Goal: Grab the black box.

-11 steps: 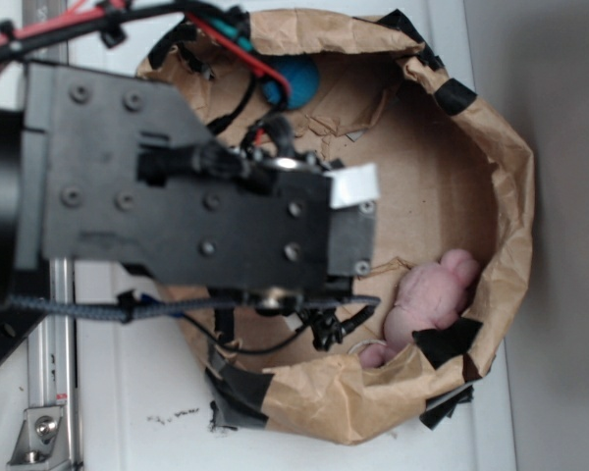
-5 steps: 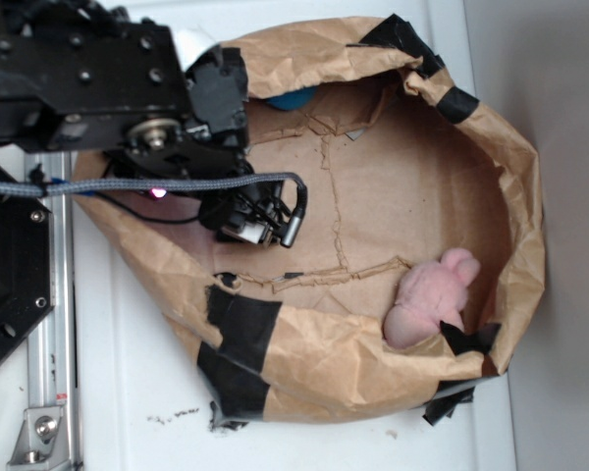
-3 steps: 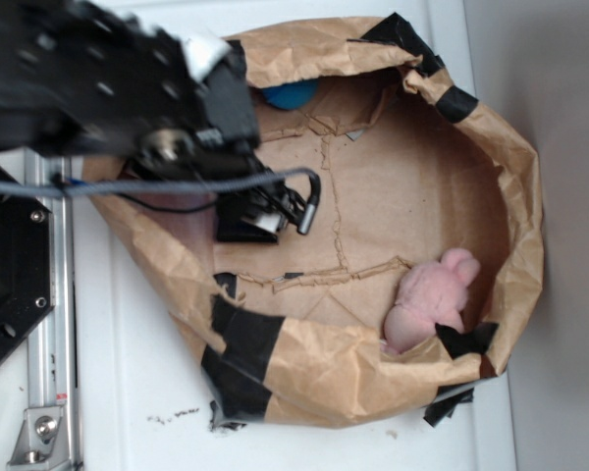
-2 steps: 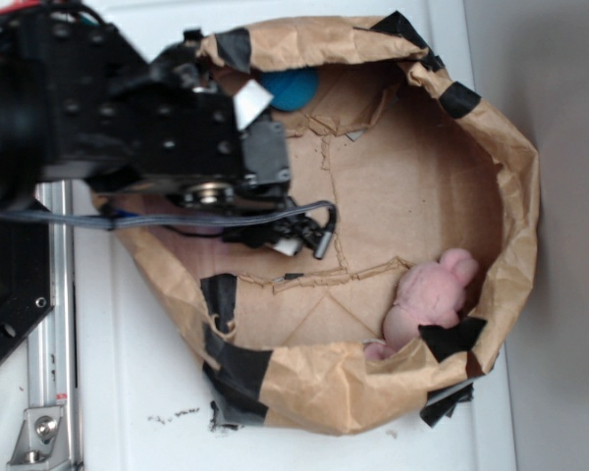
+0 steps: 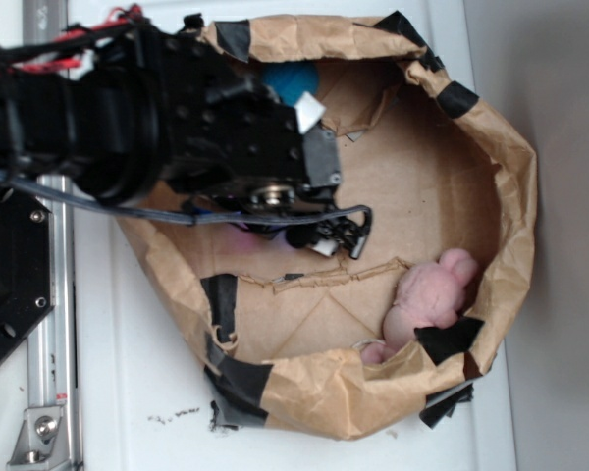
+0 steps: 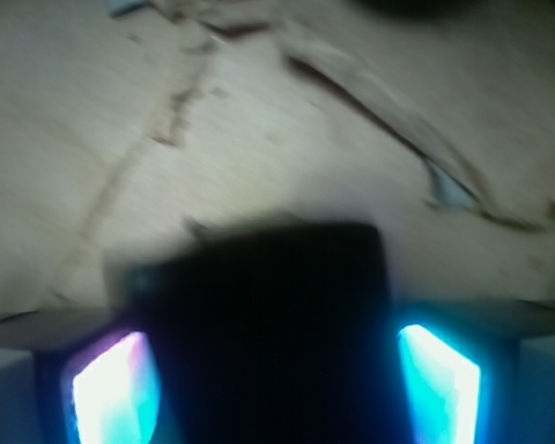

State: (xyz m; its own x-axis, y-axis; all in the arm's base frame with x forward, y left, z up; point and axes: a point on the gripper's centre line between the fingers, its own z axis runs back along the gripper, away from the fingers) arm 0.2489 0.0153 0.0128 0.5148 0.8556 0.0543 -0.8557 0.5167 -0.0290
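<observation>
The wrist view is blurred. The black box [image 6: 264, 324] fills the lower middle, sitting between the two fingers [image 6: 111, 388] of the gripper [image 6: 268, 384], whose inner faces glow blue and violet on either side of it. Beyond lies the brown cardboard floor [image 6: 287, 139], creased and torn, with a raised torn flap [image 6: 453, 190] at right.
</observation>
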